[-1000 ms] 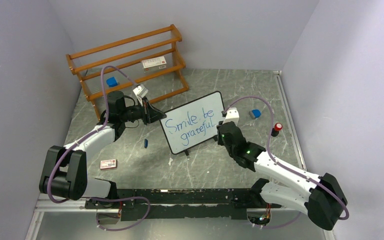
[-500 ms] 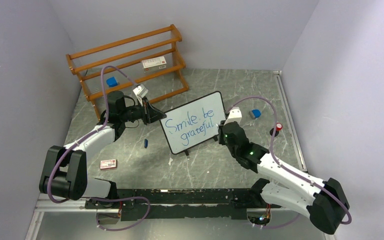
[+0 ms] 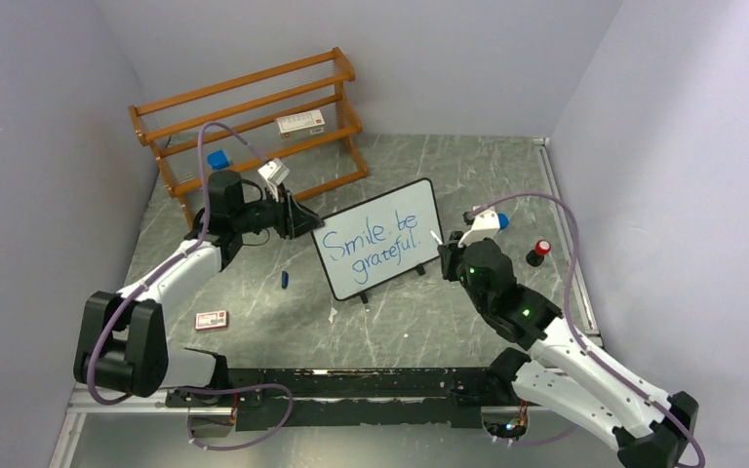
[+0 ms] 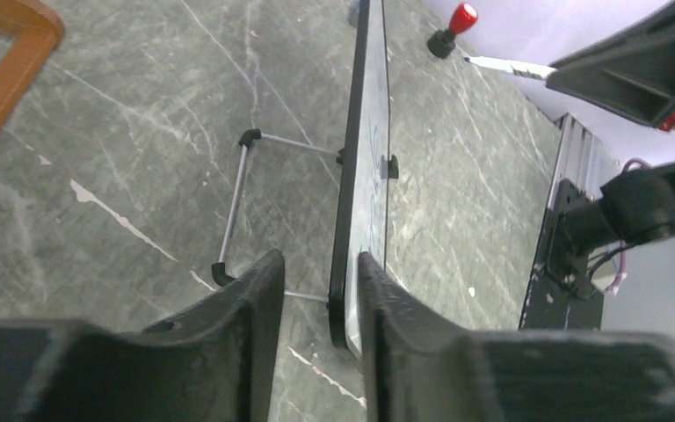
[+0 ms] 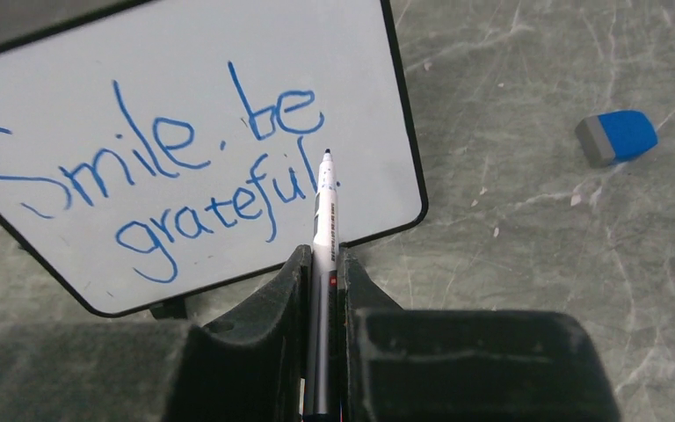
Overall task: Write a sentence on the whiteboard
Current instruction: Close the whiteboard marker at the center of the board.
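From above, the whiteboard [image 3: 421, 200] is standing tilted in the middle of the grey surface [image 3: 400, 331], its face turned toward the arms. The left claw [image 3: 304, 219] is sitting at its left edge. The right claw [image 3: 449, 248] is hovering just off its right edge, clamping a marker [image 3: 437, 238].

Over to the left wrist: the fingers are standing apart around the board's edge, with a gap showing on one side. A wire stand [image 4: 237, 202] is bracing the board from behind, and the marker tip is hanging clear of the board.

Now the right wrist: the jaws are squeezing the marker's barrel, tip pointing at the sentence [image 5: 154, 180], blue words reading "Smile. be grateful". A blue eraser [image 5: 617, 136] is lying off to the right.
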Action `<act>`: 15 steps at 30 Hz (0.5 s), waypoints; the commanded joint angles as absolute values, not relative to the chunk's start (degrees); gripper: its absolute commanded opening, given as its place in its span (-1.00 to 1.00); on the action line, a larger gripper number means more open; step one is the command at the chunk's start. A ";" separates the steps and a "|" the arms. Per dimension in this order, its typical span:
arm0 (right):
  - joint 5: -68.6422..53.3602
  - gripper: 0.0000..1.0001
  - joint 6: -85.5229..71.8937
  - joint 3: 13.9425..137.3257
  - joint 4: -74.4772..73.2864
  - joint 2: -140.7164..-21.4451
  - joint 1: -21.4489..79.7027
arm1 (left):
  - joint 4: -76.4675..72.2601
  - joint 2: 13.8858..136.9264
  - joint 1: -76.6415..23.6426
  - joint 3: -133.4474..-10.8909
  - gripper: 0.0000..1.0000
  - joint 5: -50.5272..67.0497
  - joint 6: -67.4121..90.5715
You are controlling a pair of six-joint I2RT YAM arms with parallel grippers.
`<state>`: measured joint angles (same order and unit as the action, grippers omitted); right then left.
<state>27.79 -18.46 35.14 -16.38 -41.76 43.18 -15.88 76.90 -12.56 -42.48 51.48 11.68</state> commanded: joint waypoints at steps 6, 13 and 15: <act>27.25 -1.00 -15.83 41.93 -24.32 -34.30 42.86 | -1.38 65.60 -12.30 -50.41 0.37 38.36 8.94; 26.87 -1.00 -15.03 43.89 -27.09 -30.66 42.82 | 12.92 56.83 -12.30 -51.02 0.95 21.86 13.31; 26.82 -1.00 -14.54 44.07 -27.39 -29.80 42.80 | 18.24 54.47 -12.30 -50.78 0.95 14.94 16.02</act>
